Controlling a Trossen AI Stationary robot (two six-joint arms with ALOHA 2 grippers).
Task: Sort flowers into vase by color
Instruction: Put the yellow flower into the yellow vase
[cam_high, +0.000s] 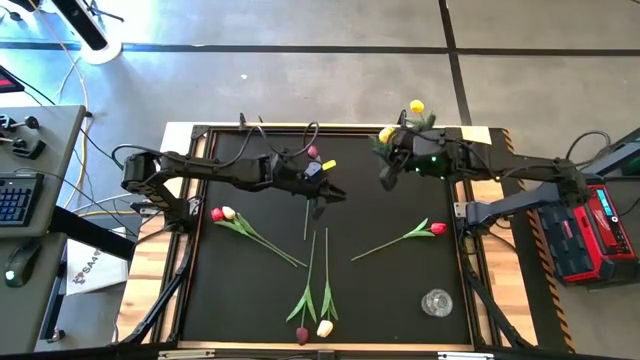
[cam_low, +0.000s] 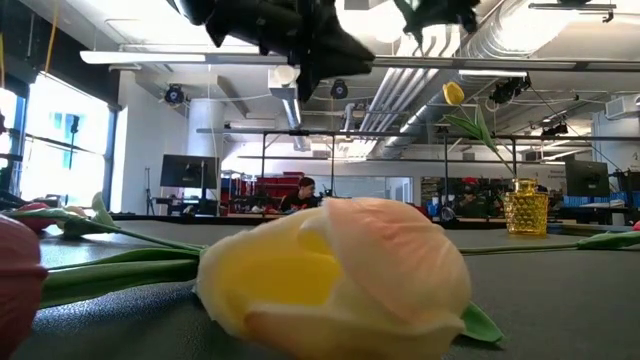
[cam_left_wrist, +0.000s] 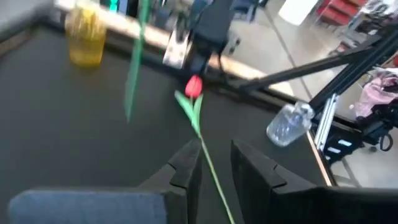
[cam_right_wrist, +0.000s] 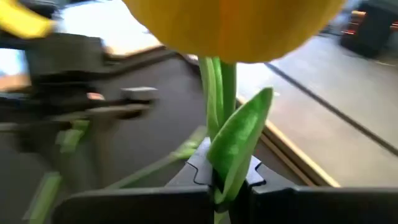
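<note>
A yellow tulip (cam_right_wrist: 233, 25) is seen clamped by its thin green stem in the right gripper (cam_right_wrist: 224, 180) at the far right of the table (cam_high: 390, 290), close to the amber vase (cam_low: 525, 208), while the left gripper (cam_left_wrist: 214, 165) stands parted over the mat with nothing visibly between its fingers. The other flowers (cam_high: 300, 255) are left scattered across the mat, a clear vase (cam_high: 436, 302) at the near right. Such stems are judged light and bendy, best pinched low on the stalk, clear of the soft bud.
</note>
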